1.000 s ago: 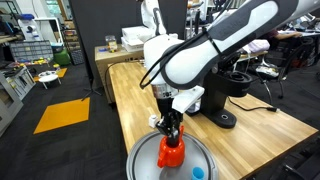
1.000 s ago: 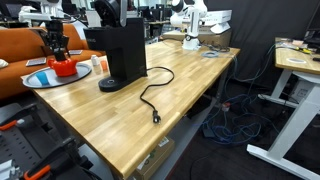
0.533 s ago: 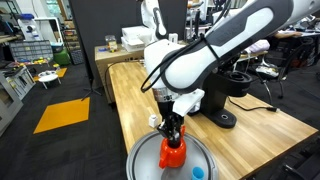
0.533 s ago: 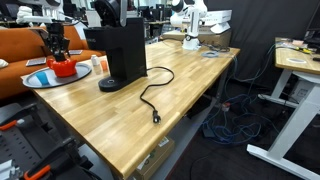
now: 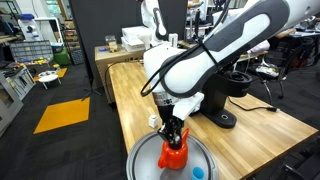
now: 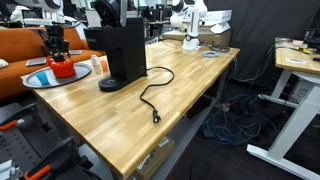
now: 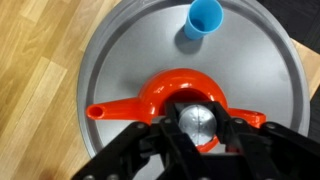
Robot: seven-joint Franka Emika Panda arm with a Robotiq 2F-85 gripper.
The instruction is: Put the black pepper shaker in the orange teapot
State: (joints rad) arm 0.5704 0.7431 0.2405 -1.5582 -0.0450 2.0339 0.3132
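Note:
The orange teapot (image 7: 175,97) stands on a round grey tray (image 7: 130,50); it also shows in both exterior views (image 5: 173,156) (image 6: 64,69). My gripper (image 7: 197,128) hangs straight above the teapot's mouth, shut on the black pepper shaker (image 7: 197,122), whose silvery top shows between the fingers. In the exterior views the gripper (image 5: 173,136) (image 6: 57,48) sits just over the teapot and the shaker shows below the fingers.
A small blue cup (image 7: 204,17) stands on the tray near the teapot (image 5: 197,173). A black coffee maker (image 6: 123,52) with a trailing cable (image 6: 150,100) stands on the wooden table (image 6: 180,90). A small clear-and-white shaker (image 6: 98,64) stands by the tray.
The arm has shifted slightly and the gripper has lowered a touch over the teapot, still holding the shaker.

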